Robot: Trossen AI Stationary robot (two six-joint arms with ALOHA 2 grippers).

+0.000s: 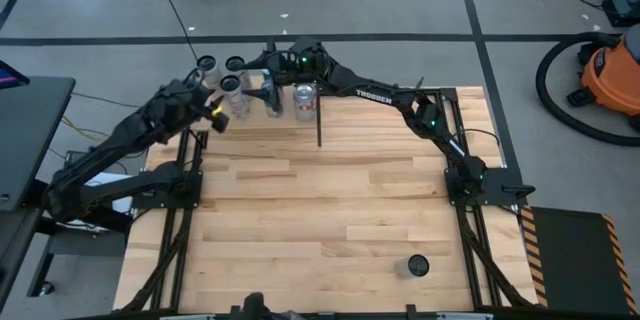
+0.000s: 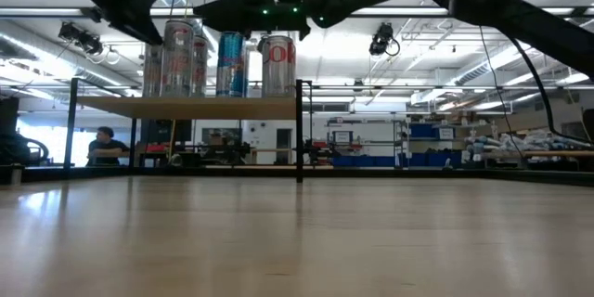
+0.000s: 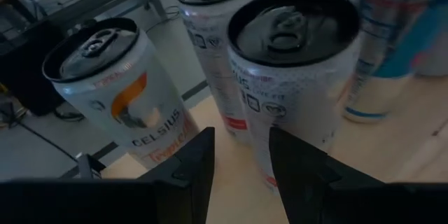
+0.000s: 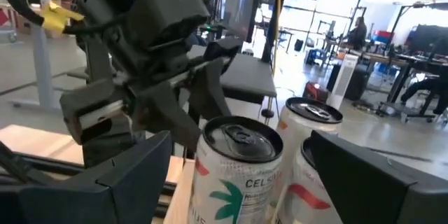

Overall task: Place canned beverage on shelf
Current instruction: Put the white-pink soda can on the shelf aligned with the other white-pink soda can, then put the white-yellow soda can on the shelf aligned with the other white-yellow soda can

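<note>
Canned beverage, white with a palm-tree mark, is shown standing upright on the shelf, near the end of placement.

Bench: planked wood, carrying the shelf at its far left corner. One dark round object, possibly another can, is seen alone near the front right and well apart from the rest.

Shelf: a pale panel raised on thin black rods. A cluster of upright cans is gathered on it, among them a blue can.

Left arm and right arm: both are reached to the shelf, the right one from across the bench.

Right claw: it is held wide open with the palm-marked can between its fingers. Clear gaps are seen on both sides, so nothing is gripped.

Left claw: it is poised close to the cans from the left, its fingers parted only narrowly, with nothing between them.

Step in hand, as judged: the can is set down and free, so withdrawal of the right claw is due. A clean retreat is called for, with the fingers kept wide and clear of the neighbouring cans, which are packed closely and could be toppled by a sideways brush.
</note>
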